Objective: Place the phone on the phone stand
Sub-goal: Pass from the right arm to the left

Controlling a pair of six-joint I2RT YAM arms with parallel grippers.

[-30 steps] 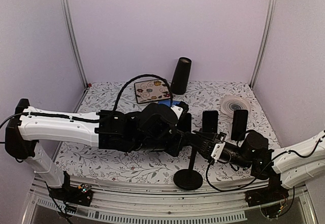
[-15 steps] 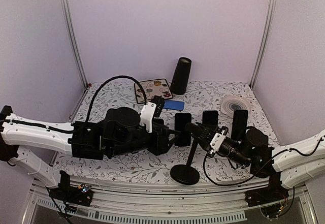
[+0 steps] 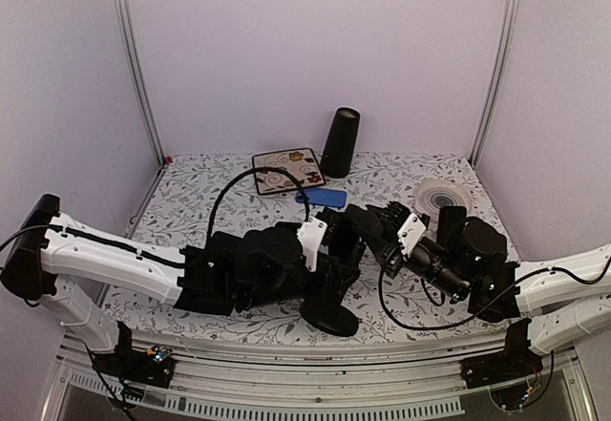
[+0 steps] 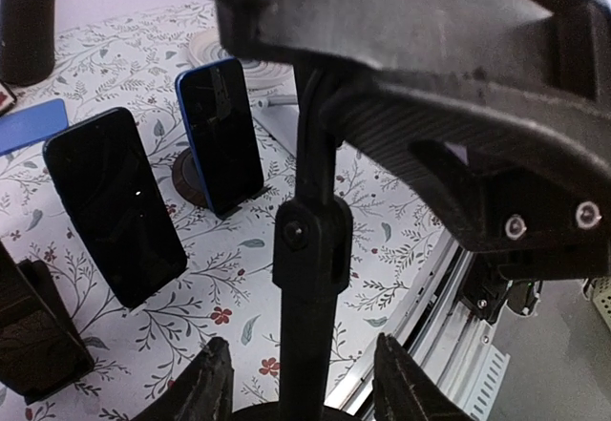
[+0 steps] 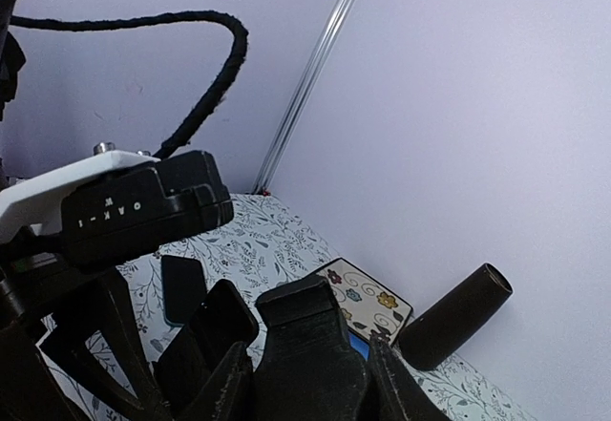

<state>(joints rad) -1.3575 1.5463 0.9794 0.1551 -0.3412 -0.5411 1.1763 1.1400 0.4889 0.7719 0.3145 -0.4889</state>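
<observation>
Near the front edge of the tabletop (image 3: 191, 201) is the stand (image 3: 329, 321): a round black foot and a thin black pole with a knuckle joint partway up, all matt. The left claw (image 4: 304, 383) straddles the pole low down, half open, with a gap between each finger and the pole. The right claw (image 5: 310, 356) is closed on a black block that fills the space between its fingers. This seems to be the stand's head, though the wrist view is too tight to be sure.

Right of the stand and further back, apart from it, a black phone (image 4: 115, 206) leans upright, its screen dark and glossy. Beyond that, further from the stand, a blue phone (image 4: 221, 135) with a blue rim and a dark screen is propped on a small round brown foot.

A white cloth printed with grey leaves and small red flowers covers the tabletop. Pale lilac walls close it in on three sides, with aluminium posts (image 3: 134, 68) at the back corners.

Far behind the stand, by the back wall, is a dark cylinder (image 3: 341, 141), with a patterned tile (image 3: 288, 170) just left of it. A flat blue piece (image 3: 323, 197) lies between the tile and the stand. A pale ringed plate (image 3: 439, 195) lies behind the stand to the right. From above, both arms crowd over the stand, hiding its head and the black phone.
</observation>
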